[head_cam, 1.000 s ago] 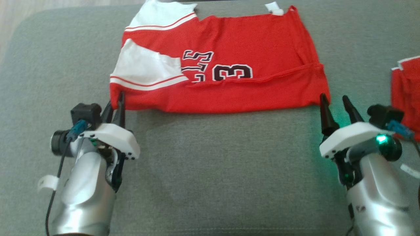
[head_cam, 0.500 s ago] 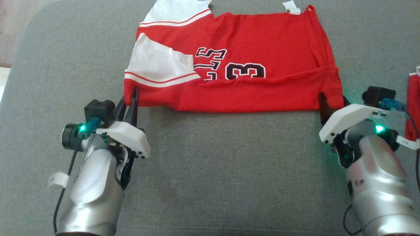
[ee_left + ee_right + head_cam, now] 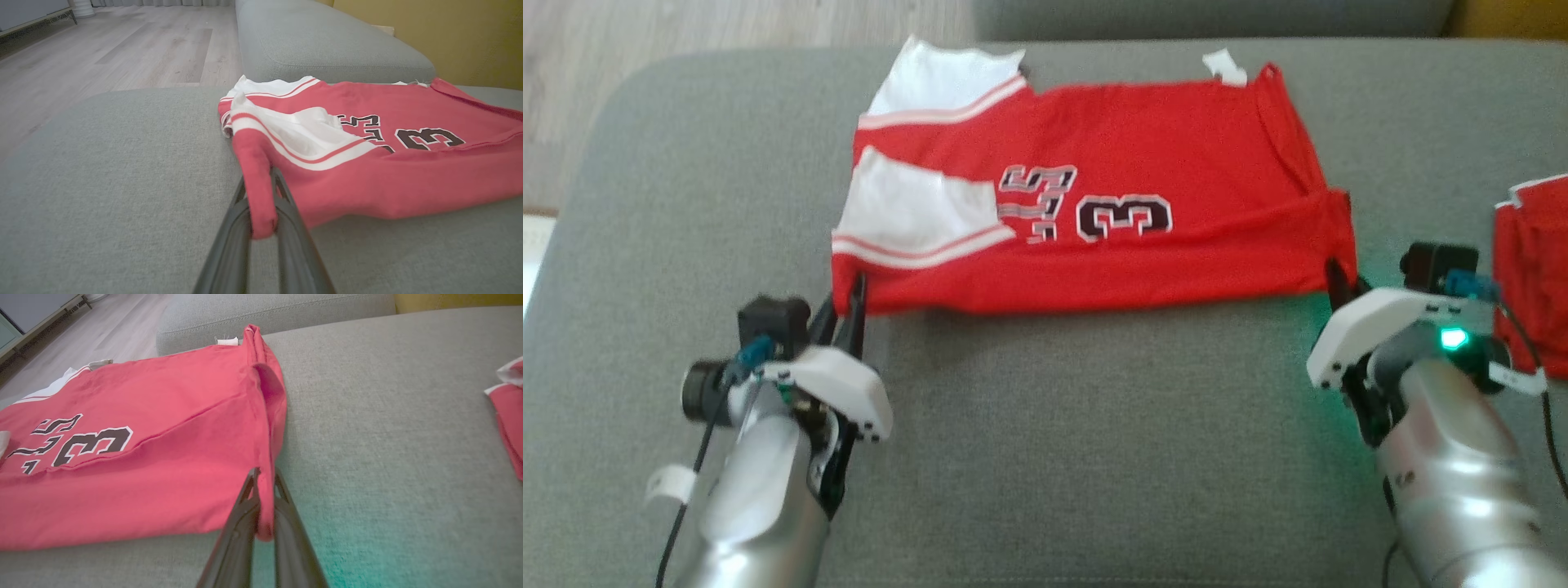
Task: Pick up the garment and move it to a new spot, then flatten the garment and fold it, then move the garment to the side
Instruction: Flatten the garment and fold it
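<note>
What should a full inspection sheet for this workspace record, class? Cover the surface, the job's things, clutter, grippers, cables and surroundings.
Surface: grey sofa cushion, woven fabric.
Job's things: red jersey lying partly folded, white sleeves at its left, a number 3 showing.
Clutter: second red garment at the cushion's right edge.
Grippers: left gripper shut on the jersey's near left corner; right gripper shut on its near right corner.
Cables: black cable hanging along the left forearm; another cable looping beside the right forearm.
Surroundings: wooden floor, a further sofa cushion, yellow wall.
</note>
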`<state>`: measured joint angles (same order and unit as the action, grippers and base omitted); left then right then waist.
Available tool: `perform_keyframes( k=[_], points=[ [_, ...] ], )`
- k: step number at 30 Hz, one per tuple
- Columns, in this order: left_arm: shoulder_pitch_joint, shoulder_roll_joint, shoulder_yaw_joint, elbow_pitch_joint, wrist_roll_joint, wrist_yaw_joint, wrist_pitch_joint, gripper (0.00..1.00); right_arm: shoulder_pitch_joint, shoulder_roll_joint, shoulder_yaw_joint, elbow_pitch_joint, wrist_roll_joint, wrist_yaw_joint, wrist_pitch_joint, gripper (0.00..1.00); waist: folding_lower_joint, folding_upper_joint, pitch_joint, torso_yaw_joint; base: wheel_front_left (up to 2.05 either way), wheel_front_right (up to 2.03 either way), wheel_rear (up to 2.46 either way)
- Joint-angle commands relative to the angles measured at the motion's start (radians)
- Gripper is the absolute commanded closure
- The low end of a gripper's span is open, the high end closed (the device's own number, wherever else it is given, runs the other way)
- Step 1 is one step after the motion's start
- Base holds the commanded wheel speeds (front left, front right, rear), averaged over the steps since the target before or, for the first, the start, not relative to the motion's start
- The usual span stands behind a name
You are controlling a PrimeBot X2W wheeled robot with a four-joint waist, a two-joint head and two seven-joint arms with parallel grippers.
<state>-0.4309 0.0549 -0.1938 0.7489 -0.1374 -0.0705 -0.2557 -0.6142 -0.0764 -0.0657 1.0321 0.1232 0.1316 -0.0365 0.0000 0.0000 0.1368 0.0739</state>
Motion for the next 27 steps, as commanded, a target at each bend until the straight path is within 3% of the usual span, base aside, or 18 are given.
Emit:
perform_keyframes(
  k=[1,12,20,21,22,23,24,25,27],
  points=[
    [-0.013,0.029,0.034,-0.024,-0.010,-0.002,-0.006,1.00,0.012,-0.003,0.029,-0.020,0.001,-0.001,-0.017,1.00,0.0000,0.0000,-0.033,-0.008,0.00,0.00,0.00],
    [0.131,0.032,0.026,-0.033,-0.058,-0.029,0.003,1.00,0.155,-0.012,0.066,-0.063,0.056,-0.001,0.017,1.00,0.0000,0.0000,-0.142,-0.033,0.00,0.00,0.00],
    [0.251,0.030,0.006,-0.144,-0.076,-0.022,0.066,1.00,0.303,-0.042,0.077,-0.230,0.124,-0.001,0.074,1.00,0.0000,0.0000,-0.162,-0.029,0.00,0.00,0.00],
    [0.259,0.029,0.004,-0.156,-0.078,-0.019,0.073,1.00,0.321,-0.042,0.076,-0.258,0.136,-0.001,0.081,0.61,0.0000,0.0000,-0.162,-0.027,0.00,0.00,0.00],
    [0.266,0.029,0.003,-0.166,-0.079,-0.016,0.080,1.00,0.339,-0.042,0.071,-0.285,0.148,-0.001,0.087,0.00,0.0000,0.0000,-0.161,-0.027,0.00,0.00,0.00],
    [0.272,0.028,0.002,-0.175,-0.082,-0.014,0.087,0.84,0.355,-0.042,0.067,-0.313,0.158,-0.001,0.095,0.00,0.0000,0.0000,-0.161,-0.026,0.00,0.00,0.00],
    [0.277,0.028,0.000,-0.183,-0.083,-0.011,0.093,0.24,0.369,-0.041,0.063,-0.341,0.165,-0.001,0.100,0.00,0.0000,0.0000,-0.160,-0.025,0.00,0.00,0.00],
    [0.281,0.028,0.000,-0.192,-0.083,-0.006,0.097,0.00,0.382,-0.041,0.058,-0.372,0.169,-0.001,0.099,0.00,0.0000,0.0000,-0.159,-0.025,0.00,0.00,0.00],
    [0.285,0.029,0.005,-0.210,-0.085,0.007,0.093,0.00,0.400,-0.041,0.053,-0.439,0.168,-0.001,0.083,0.00,0.0000,0.0000,-0.155,-0.027,0.00,0.00,0.00]
  ],
)
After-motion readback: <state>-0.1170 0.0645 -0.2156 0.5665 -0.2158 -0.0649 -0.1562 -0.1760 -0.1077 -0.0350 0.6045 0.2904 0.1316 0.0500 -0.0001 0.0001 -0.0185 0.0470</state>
